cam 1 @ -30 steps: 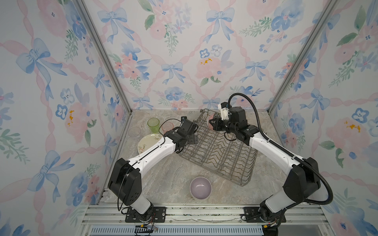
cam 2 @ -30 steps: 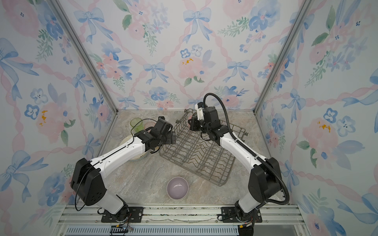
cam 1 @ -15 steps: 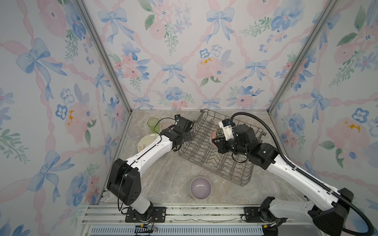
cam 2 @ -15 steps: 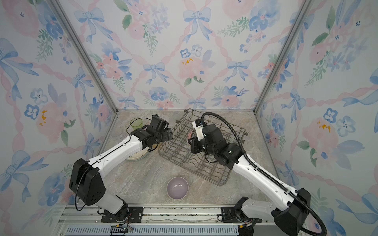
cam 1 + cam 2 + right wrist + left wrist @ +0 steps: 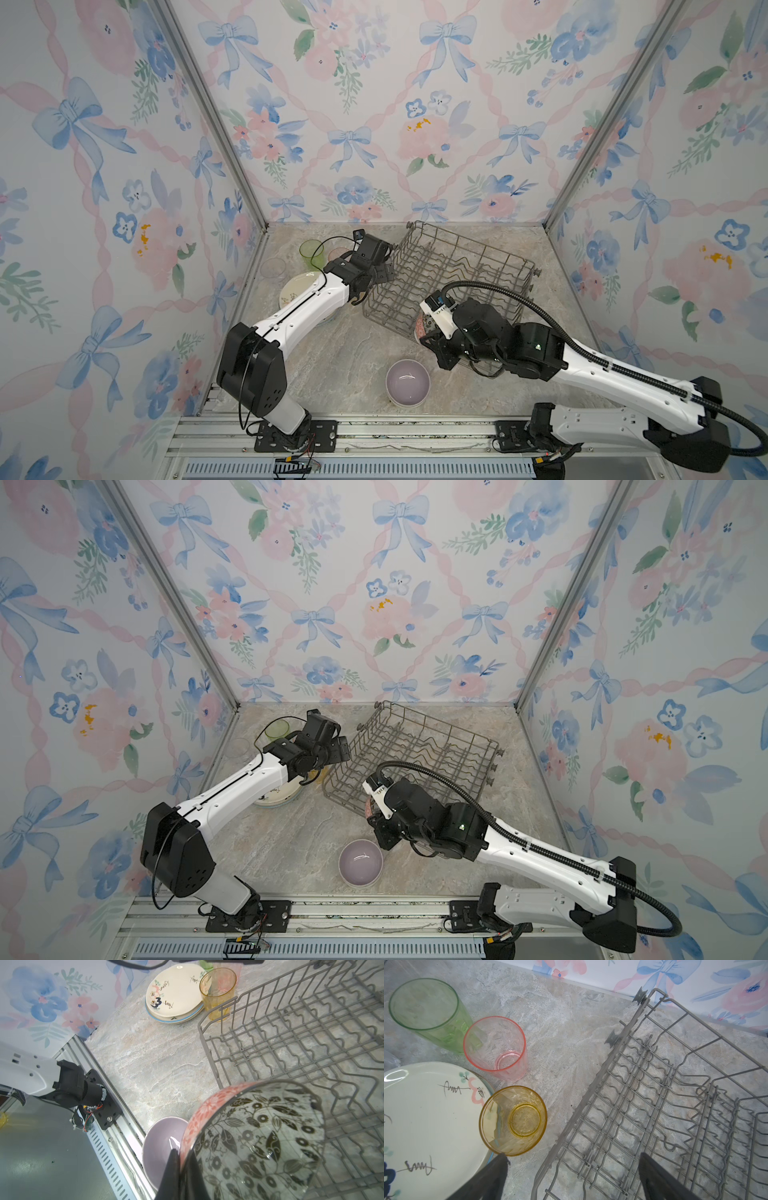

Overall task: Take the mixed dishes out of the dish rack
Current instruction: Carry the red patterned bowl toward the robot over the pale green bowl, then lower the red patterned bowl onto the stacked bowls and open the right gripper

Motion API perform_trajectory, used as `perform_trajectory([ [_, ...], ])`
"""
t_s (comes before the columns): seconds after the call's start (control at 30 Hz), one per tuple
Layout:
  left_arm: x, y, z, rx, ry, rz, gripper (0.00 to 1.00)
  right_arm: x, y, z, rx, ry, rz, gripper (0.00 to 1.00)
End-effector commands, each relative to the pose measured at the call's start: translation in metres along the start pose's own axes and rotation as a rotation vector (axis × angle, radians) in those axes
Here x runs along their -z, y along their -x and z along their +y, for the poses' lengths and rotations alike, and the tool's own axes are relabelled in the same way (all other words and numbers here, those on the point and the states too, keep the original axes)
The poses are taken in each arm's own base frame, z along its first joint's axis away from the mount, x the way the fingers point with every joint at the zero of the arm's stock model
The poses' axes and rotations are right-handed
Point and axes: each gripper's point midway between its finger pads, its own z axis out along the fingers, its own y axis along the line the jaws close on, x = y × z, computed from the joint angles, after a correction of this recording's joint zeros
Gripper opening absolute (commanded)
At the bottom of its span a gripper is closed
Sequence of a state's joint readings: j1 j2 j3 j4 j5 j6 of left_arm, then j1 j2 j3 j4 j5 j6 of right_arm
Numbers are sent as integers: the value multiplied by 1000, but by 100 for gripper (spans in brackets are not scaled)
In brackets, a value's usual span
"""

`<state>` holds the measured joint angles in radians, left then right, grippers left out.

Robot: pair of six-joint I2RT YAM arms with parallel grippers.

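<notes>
While at the dish rack (image 5: 451, 272), pink bowl (image 5: 209, 1105) in right pincer (image 5: 182, 1157)

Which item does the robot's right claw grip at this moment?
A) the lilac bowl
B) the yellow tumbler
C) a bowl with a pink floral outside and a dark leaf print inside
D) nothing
C: in the right wrist view the right claw pinches the rim of the pink floral bowl, while the lilac bowl sits on the table and the yellow tumbler stands by the plates.
</notes>
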<state>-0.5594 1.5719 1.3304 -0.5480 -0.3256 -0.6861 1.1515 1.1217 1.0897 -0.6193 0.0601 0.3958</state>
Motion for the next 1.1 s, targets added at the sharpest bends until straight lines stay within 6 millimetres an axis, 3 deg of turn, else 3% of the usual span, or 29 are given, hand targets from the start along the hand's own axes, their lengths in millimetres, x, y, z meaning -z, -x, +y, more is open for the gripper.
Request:
perform_trajectory([
  [0.0, -1, -4, 11, 19, 29, 7, 98, -5, -14, 9, 59, -28, 49, 0],
  [0.3, 8, -8, 18, 24, 30, -3, 98, -27, -40, 49, 150, 23, 152, 0],
  [0.53, 12, -10, 22, 20, 31, -6, 98, -43, -53, 66, 181, 44, 206, 0],
  [1.07, 10, -13, 31, 9, 44, 3, 98, -64, -66, 69, 205, 8, 277, 0],
])
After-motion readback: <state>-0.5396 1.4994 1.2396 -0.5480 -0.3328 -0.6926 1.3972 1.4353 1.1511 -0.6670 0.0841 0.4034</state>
